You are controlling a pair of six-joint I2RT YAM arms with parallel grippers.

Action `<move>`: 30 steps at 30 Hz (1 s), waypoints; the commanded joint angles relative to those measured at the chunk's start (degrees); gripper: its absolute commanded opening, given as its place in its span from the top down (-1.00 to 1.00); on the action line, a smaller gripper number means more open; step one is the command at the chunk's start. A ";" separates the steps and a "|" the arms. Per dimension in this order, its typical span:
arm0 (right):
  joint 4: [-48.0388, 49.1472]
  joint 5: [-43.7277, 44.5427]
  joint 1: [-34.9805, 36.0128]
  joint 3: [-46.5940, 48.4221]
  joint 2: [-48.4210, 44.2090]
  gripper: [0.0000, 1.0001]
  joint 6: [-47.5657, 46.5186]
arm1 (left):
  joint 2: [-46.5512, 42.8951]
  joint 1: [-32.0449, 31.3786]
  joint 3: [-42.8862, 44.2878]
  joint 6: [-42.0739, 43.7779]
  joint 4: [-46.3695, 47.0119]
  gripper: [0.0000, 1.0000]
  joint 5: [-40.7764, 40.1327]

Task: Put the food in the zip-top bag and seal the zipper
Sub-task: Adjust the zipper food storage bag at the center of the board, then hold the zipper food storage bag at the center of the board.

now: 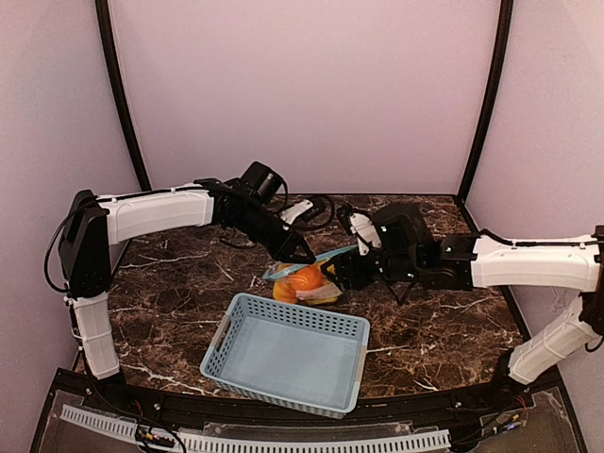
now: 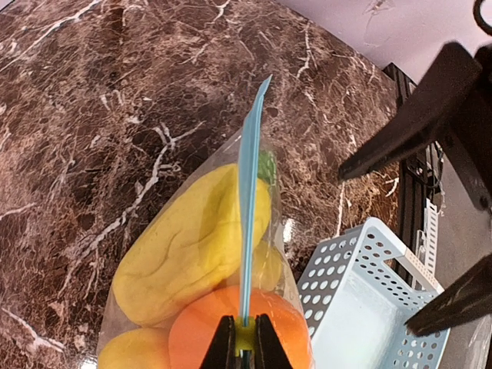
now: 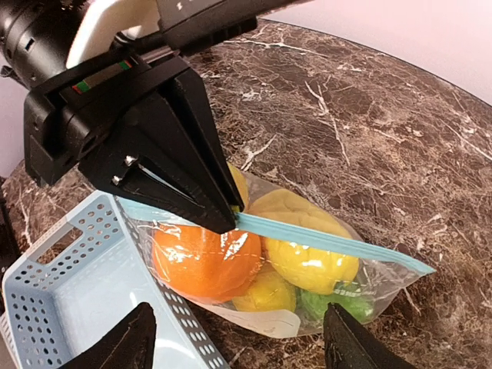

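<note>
The clear zip-top bag point(image 1: 304, 283) stands on the marble table behind the basket. It holds the orange point(image 3: 201, 261), yellow fruits point(image 3: 307, 257) and the green pod point(image 3: 342, 301). In the left wrist view the orange point(image 2: 207, 334) and a yellow fruit point(image 2: 192, 246) show through the plastic. My left gripper point(image 2: 245, 342) is shut on the light blue zipper point(image 2: 250, 207), pinching it at its left part point(image 3: 307, 237). My right gripper point(image 3: 238, 342) is open, just right of the bag point(image 3: 269, 269), not touching it.
A light blue perforated basket point(image 1: 288, 354) sits in front of the bag, touching it; it also shows in the left wrist view point(image 2: 361, 307) and the right wrist view point(image 3: 69, 300). Black cables point(image 1: 316, 212) lie at the front of the table.
</note>
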 commanded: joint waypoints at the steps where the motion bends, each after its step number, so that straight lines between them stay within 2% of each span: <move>1: 0.26 -12.05 -4.39 -3.52 -4.77 -0.47 -6.68 | -3.20 -0.20 1.20 6.48 -2.89 0.99 7.02; 6: -0.16 -24.59 -10.70 -5.44 -10.69 -0.65 -10.70 | -5.29 -0.20 0.12 10.31 -3.44 0.99 13.33; 11: -0.58 -33.68 -15.13 -5.77 -11.71 -0.68 -14.23 | -5.76 -0.73 0.10 12.23 -4.72 0.99 16.24; 17: -1.21 -34.97 -16.49 -4.39 -9.61 -0.61 -16.48 | -5.76 -1.63 0.46 13.94 -6.55 0.99 16.63; 24: -1.68 -37.08 -18.01 -2.96 -7.72 -0.63 -17.96 | -5.83 -1.96 0.86 14.76 -7.45 0.99 16.47; 27: -1.78 -38.63 -18.07 -2.55 -5.97 -0.59 -18.36 | -5.75 -2.05 0.95 14.97 -7.72 0.99 16.53; 30: -2.15 -41.58 -18.07 -1.86 -4.58 -0.29 -18.54 | -5.86 -2.16 1.04 14.95 -7.79 0.99 16.16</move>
